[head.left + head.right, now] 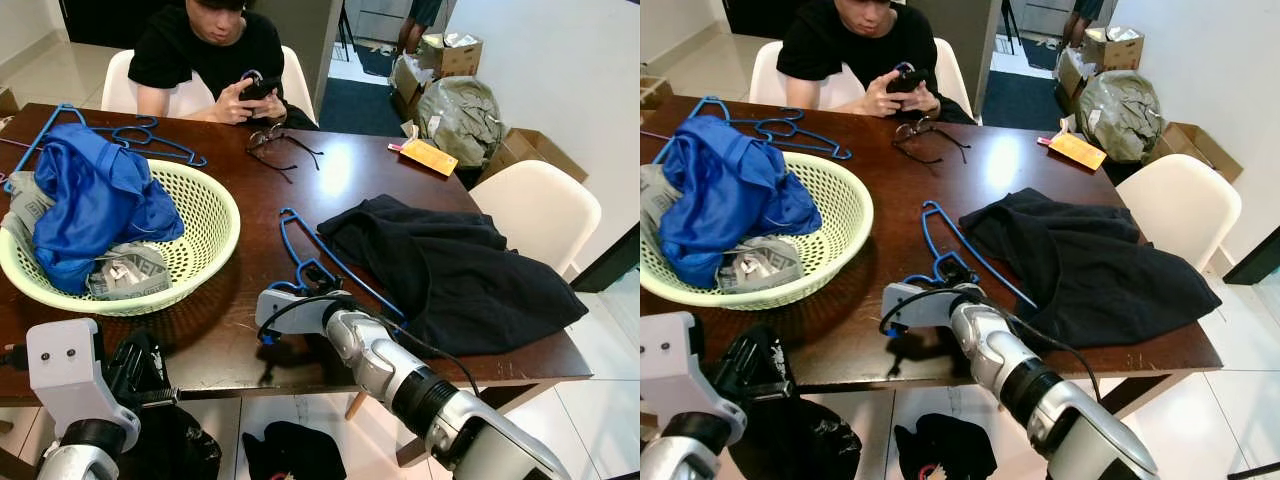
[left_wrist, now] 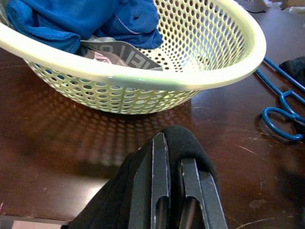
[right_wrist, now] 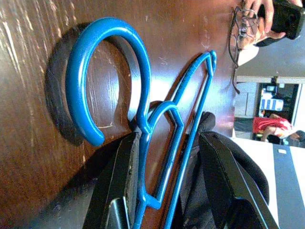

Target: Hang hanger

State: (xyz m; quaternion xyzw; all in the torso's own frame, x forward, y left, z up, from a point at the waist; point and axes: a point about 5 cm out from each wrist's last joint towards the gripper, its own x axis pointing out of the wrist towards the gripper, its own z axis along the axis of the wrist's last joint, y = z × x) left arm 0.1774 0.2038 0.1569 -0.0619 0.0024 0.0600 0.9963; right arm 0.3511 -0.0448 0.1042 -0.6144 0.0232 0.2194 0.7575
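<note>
**A:** Which step?

**B:** The pickup. My right fingers (image 3: 167, 191) are spread, straddling the neck of the blue hanger (image 1: 318, 255), just below its hook. One finger lies outside the neck bar, the other beyond the wire. Not closed on it yet, I judge. The hanger lies flat on the worktop (image 1: 330, 175), hook toward the near edge, its long bar running beside the black garment (image 1: 450, 270).

**A:** And the left?

**B:** My left fingers (image 2: 174, 186) sit at the near edge, pressed close together with a black cloth (image 2: 186, 143) around them. Whether they pinch it, I cannot tell.

**A:** Next move?

**B:** Close on the neck, then lift and draw the hanger clear. The garment lies beside the hanger, so it may drag along. No rail or hook to hang it on is in sight; that needs finding.

**A:** Surface, room?

**B:** Dark glossy wood, scratched. On the left, a pale green laundry basket (image 1: 215, 215) with a blue garment (image 1: 95, 190) in it; more blue hangers (image 1: 150, 135) behind it. Glasses (image 1: 275, 145) far centre, a person (image 1: 205, 50) seated beyond with a phone. White chair (image 1: 540, 205) to the right, cardboard boxes (image 1: 450, 55) and a stuffed bag (image 1: 460, 115) by the far wall.
</note>
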